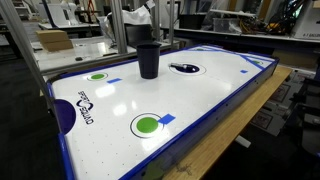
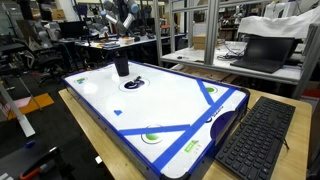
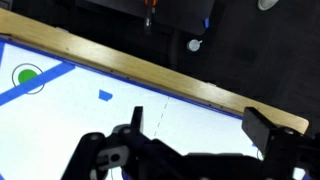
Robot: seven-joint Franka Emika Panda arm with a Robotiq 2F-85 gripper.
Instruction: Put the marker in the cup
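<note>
The cup (image 1: 148,58) is a tall dark tumbler standing upright near the middle of the white air hockey table (image 1: 200,110). It also shows in an exterior view (image 2: 121,67). The marker (image 1: 183,68) is a small dark stick lying flat inside a printed blue ring, beside the cup. It shows in an exterior view too (image 2: 133,83). My gripper (image 3: 200,125) is open and empty in the wrist view, above white table surface near the wooden edge. Neither cup nor marker shows in the wrist view.
Flat green discs (image 1: 119,125) (image 1: 97,75) are printed on the table, and one shows in the wrist view (image 3: 27,75). A wooden bench edge (image 3: 150,70) borders the table. A black keyboard (image 2: 255,140) lies beside it. Cluttered desks stand behind.
</note>
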